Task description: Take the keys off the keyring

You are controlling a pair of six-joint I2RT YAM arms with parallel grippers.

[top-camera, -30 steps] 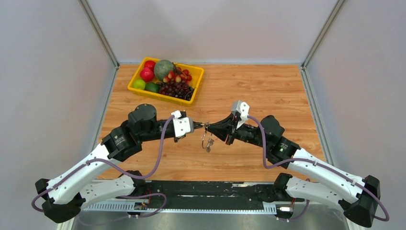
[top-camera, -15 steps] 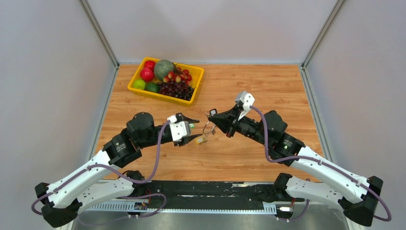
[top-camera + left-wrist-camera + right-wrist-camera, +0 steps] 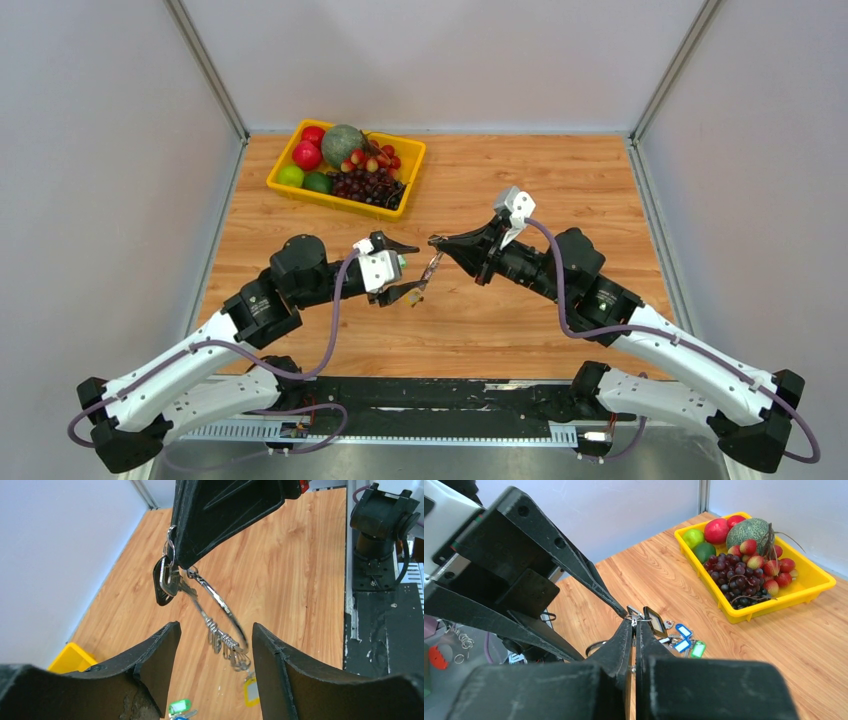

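Note:
My right gripper point(image 3: 437, 242) is shut, pinching the top of the keyring point(image 3: 220, 597), a thin silver wire loop that hangs above the table. A black-headed key point(image 3: 162, 582) dangles beside the fingertips point(image 3: 634, 622). Several small silver keys point(image 3: 227, 645) and a yellow tag point(image 3: 251, 690) hang at the loop's low end. My left gripper point(image 3: 215, 645) is open, its fingers on either side of that low end without touching it. Loose keys with blue tags point(image 3: 683, 630) and a green tag point(image 3: 697, 649) lie on the wood below.
A yellow tray point(image 3: 283, 158) of fruit and grapes stands at the back left of the wooden table point(image 3: 560, 190). Grey walls close in the left, right and back. A black rail point(image 3: 450, 395) with the arm bases runs along the near edge.
My left gripper has opened and stayed in about the same place. My right gripper has stayed shut, carrying the keyring slightly away from the near edge; the loop has swung.

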